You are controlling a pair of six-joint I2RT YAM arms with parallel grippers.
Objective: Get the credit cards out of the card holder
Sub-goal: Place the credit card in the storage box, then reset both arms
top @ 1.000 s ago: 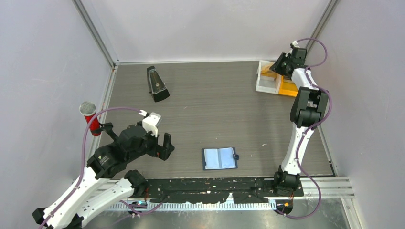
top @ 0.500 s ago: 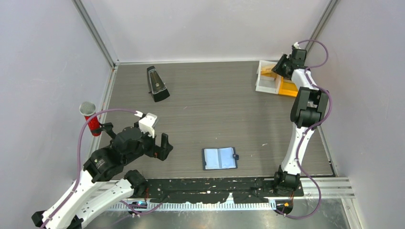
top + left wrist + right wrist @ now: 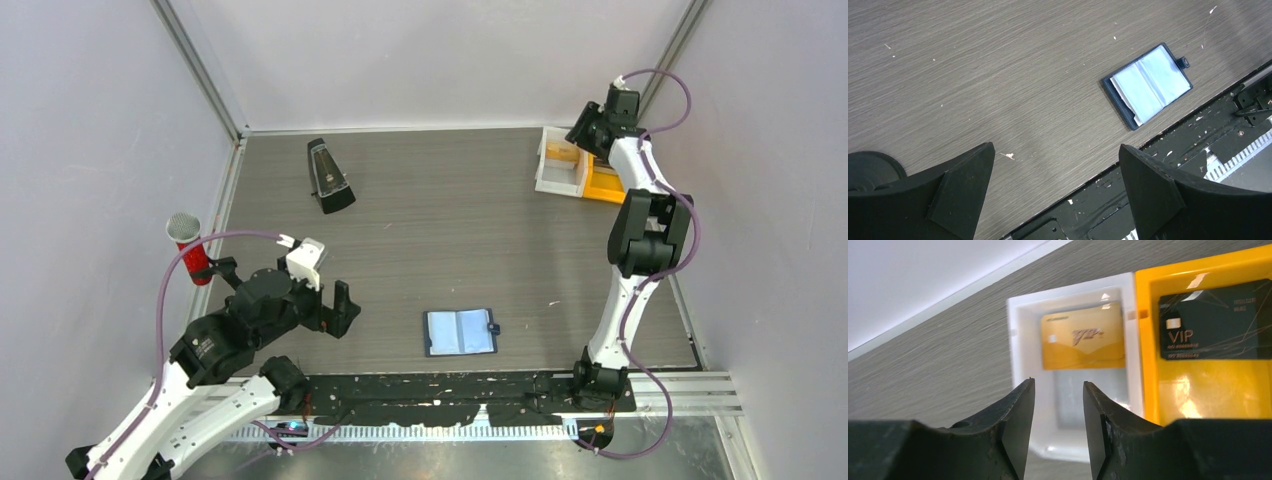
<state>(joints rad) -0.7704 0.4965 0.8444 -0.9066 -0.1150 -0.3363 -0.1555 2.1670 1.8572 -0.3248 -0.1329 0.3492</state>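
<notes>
grey worktop [image 3: 450,220], white walls [image 3: 450,60]: at left the left end effector [image 3: 1055,150] hangs wide and empty, the holder [image 3: 1147,85] open by the front edge. far right, the gold card [image 3: 1083,335] lies in the white tray [image 3: 1023,335], the black card [image 3: 1215,320] in the yellow tray [image 3: 1208,390]; the right end effector [image 3: 1058,385], narrowly parted and empty above, should lift straight, clear of the rim.
</notes>
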